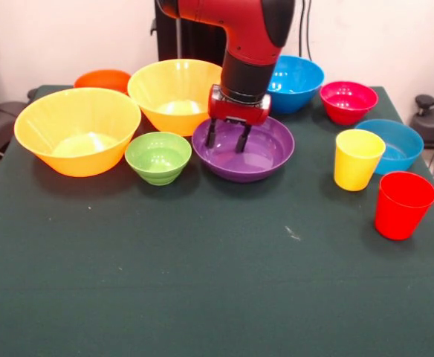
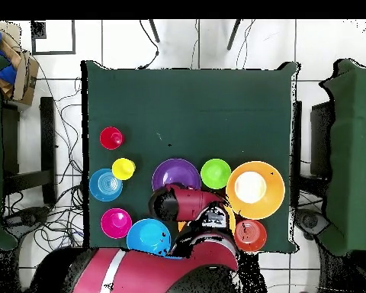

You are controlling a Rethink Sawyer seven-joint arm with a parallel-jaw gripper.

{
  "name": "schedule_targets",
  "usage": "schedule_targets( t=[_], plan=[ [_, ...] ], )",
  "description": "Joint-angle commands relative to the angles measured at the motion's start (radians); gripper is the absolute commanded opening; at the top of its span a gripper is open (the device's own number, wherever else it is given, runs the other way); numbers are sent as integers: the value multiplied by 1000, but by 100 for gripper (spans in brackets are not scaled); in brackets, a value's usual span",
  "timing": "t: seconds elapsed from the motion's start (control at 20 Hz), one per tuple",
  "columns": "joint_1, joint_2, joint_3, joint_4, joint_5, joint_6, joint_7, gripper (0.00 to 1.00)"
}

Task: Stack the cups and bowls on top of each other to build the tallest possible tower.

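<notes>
Pincer (image 1: 228, 138) spread wide, empty, hanging inside purple bowl (image 1: 261, 160); green bowl (image 1: 157, 157) beside it on worktop (image 1: 202, 282).

In the overhead view the arm (image 2: 190, 229) hides one large yellow-orange bowl (image 1: 176, 93) almost entirely.

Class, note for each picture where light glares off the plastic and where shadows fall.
Front view: white glare pools in the bottom of the nearer large yellow-orange plastic bowl and of the matching large bowl behind it; a soft shadow rims the base of the wide purple plastic bowl. Overhead view: glare whitens the bottom of a large yellow-orange bowl.
</notes>
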Motion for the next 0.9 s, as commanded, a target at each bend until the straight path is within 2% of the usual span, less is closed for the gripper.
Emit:
schedule_targets(
  t=[0.05, 0.45, 0.9],
  plan=[
    [14, 148, 66, -156, -18, -77, 92, 100],
    [77, 247, 38, -283, 124, -69, 184, 100],
    [97, 270, 47, -312, 210, -74, 203, 100]
  ],
)
